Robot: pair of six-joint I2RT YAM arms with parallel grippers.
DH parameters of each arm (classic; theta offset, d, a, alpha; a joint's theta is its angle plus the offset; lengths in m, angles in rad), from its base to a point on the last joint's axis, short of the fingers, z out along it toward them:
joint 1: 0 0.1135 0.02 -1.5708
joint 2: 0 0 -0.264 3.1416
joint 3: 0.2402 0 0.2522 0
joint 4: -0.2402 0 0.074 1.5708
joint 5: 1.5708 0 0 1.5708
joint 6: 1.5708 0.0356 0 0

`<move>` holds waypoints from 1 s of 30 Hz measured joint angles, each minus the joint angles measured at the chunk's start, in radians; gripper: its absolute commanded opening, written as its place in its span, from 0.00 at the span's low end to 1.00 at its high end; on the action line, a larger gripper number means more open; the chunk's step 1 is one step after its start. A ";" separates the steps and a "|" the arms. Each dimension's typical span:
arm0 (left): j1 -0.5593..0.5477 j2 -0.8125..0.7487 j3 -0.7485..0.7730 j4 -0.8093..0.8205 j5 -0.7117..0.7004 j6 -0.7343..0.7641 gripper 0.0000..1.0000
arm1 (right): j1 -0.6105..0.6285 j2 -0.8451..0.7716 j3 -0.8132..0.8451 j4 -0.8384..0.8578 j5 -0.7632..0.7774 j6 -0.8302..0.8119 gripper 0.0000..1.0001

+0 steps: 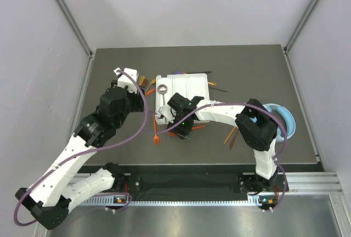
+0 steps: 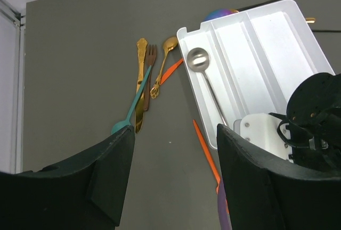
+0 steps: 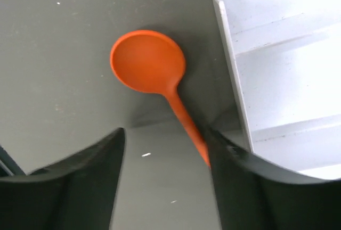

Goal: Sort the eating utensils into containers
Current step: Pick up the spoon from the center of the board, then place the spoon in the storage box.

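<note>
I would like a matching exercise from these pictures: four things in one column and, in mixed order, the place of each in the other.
1. silver spoon
2. orange spoon
3. teal spoon
4. light blue bowl

A. near the table's right edge
B. across a gold knife
C. inside the white tray
D. on the table, close beside the tray's wall

Pairs: 1-C, 2-D, 3-B, 4-A.

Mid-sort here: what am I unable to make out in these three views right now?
- Right wrist: orange plastic spoon; handle end hidden behind right gripper's finger, contact unclear.
- Top: orange utensils beneath right gripper, covered by it.
- Left wrist: purple item, mostly behind white divided tray.
- Left wrist: teal spoon; bowl partly behind left gripper's finger.
</note>
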 measured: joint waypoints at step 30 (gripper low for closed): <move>0.012 0.114 -0.027 -0.001 -0.272 -0.278 0.55 | 0.041 -0.229 0.241 -0.043 0.013 0.217 0.00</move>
